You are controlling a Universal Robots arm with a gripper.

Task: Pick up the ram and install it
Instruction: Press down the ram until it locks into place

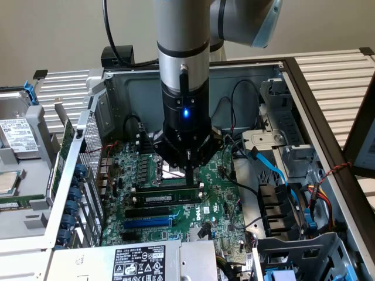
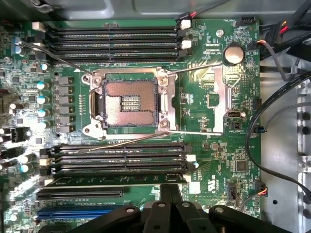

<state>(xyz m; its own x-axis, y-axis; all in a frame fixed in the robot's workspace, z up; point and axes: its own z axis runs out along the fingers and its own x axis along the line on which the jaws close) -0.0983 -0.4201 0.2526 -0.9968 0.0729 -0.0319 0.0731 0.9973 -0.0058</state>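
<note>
The ram (image 1: pixel 167 198) is a thin green stick with a white label. It stands in the memory slot farthest from the processor socket (image 2: pixel 129 101), and in the wrist view the ram (image 2: pixel 116 180) shows edge-on as a green strip. My gripper (image 1: pixel 190 182) reaches down into the open computer case, right over the stick's half nearer the exterior view's right. The gripper (image 2: pixel 170 187) has its two black fingers pressed together with nothing between them, and their tips are at the ram's top edge. I cannot tell whether they touch it.
Empty black memory slots (image 2: pixel 116 155) lie between the ram and the socket, and more slots (image 2: pixel 114 41) lie beyond it. A blue expansion slot (image 1: pixel 149 223) runs beside the ram. Blue cables (image 1: pixel 272 167) and drive bays (image 1: pixel 293 205) crowd the exterior view's right. A labelled power supply (image 1: pixel 137 263) is in front.
</note>
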